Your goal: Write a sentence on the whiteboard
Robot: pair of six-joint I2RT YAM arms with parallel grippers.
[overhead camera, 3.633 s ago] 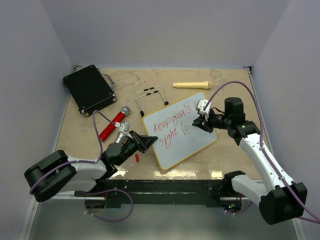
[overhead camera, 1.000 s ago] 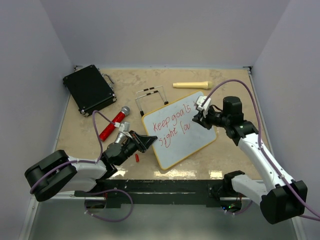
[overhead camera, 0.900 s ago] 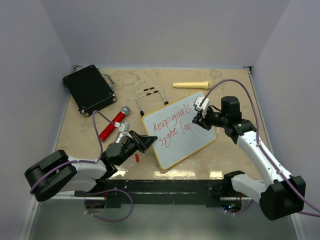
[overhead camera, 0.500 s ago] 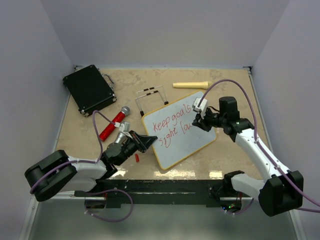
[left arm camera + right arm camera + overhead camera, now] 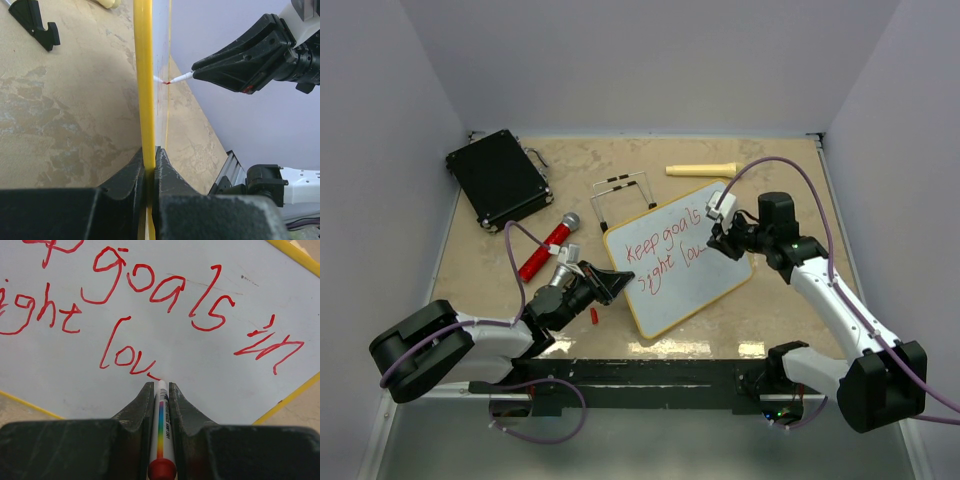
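The whiteboard [image 5: 685,290] lies tilted mid-table with a yellow frame. The sentence [image 5: 665,248] is in red, two lines: "Keep goals in" and "sight lov". In the right wrist view the words [image 5: 165,287] fill the upper part of the board. My left gripper [image 5: 610,285] is shut on the whiteboard's left edge [image 5: 144,100]. My right gripper [image 5: 718,243] is shut on a white marker [image 5: 161,425] with a rainbow stripe. The marker's tip touches the board at the end of "lov". The marker tip also shows in the left wrist view [image 5: 172,80].
A black case [image 5: 498,178] lies at the back left. A red microphone [image 5: 546,248] lies left of the board, a small red cap [image 5: 594,316] near my left gripper. A wire stand [image 5: 623,196] and a cream handle [image 5: 701,170] lie behind the board.
My right gripper has written "lov" after "sight", moving right along the second line and slightly back. The left gripper has kept still on the board's edge.
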